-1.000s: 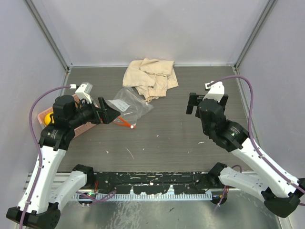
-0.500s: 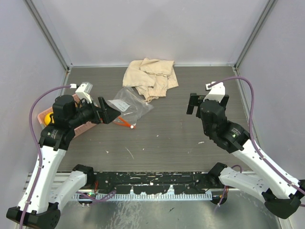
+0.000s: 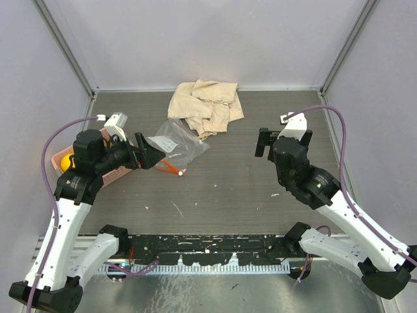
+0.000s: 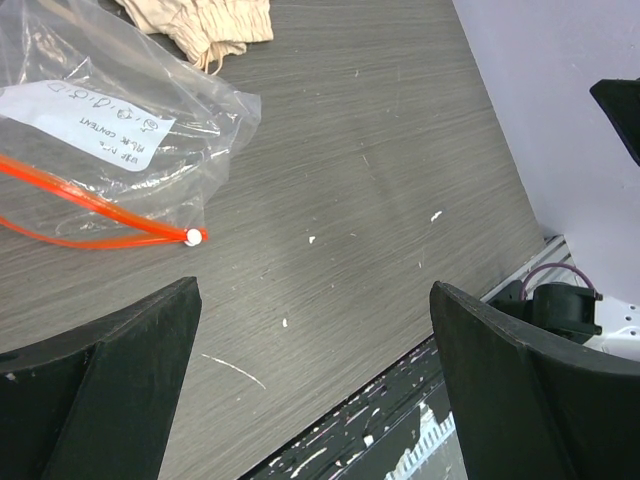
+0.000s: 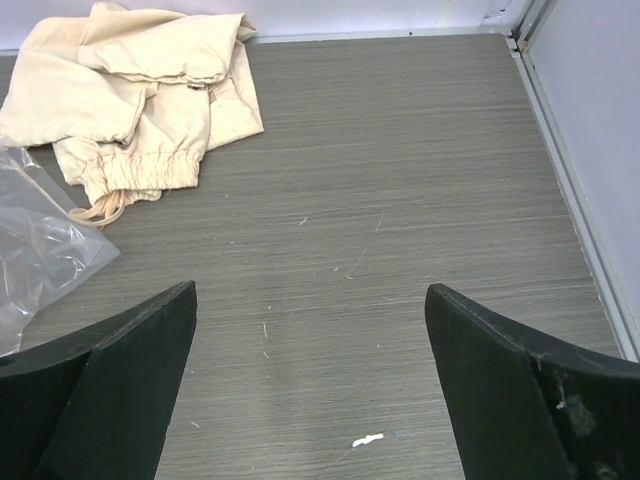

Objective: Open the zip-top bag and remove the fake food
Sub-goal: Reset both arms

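The task looks all but finished. The zip-top bag (image 3: 176, 147) lies flat and seemingly empty on the table (image 3: 247, 195), centre-left in the top view, with its orange zip strip (image 4: 90, 215) parted. A piece of fake food (image 3: 65, 162) shows in the pink basket (image 3: 118, 173) at far left. The left end effector (image 3: 148, 155) and right end effector (image 3: 266, 141) both gape wide, holding nothing.

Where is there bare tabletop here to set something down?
Widest free patch: the centre of the table, between the zip-top bag and the right hand, running to the near edge. Also the far right corner, beside the beige cloth. Crowded at left: bag, left hand and pink basket sit close together.
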`<control>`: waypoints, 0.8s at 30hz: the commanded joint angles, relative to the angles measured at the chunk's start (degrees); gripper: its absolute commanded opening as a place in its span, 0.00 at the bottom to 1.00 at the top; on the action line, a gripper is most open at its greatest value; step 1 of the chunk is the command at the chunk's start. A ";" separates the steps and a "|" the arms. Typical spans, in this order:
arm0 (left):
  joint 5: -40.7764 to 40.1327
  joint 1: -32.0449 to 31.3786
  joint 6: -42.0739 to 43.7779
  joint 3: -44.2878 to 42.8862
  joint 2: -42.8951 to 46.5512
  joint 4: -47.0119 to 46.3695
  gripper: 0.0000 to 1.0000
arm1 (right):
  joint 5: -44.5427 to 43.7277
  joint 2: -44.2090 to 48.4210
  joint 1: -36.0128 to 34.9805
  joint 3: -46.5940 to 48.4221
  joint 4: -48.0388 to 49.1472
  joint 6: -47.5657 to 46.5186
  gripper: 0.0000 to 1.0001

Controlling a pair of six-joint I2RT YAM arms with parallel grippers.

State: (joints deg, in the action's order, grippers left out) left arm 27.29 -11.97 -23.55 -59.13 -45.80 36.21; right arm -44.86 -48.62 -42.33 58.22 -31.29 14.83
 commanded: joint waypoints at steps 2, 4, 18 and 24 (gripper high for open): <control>1.37 0.19 0.06 0.07 0.19 -3.28 0.98 | -0.47 0.61 -0.30 0.10 2.70 -0.76 1.00; 1.32 0.19 0.10 0.15 0.29 -3.31 0.98 | -0.50 0.57 -0.29 0.13 2.72 -0.77 1.00; 1.42 0.21 0.18 0.42 0.27 -3.42 0.98 | -0.04 0.66 -0.26 -0.03 2.89 -1.02 1.00; 1.45 0.19 0.17 0.47 0.29 -3.38 0.98 | 0.04 0.73 -0.23 -0.12 2.89 -1.14 1.00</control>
State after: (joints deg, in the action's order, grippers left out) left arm 27.31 -11.97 -23.53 -58.67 -45.80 36.10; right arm -44.82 -48.62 -42.33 57.98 -31.24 14.63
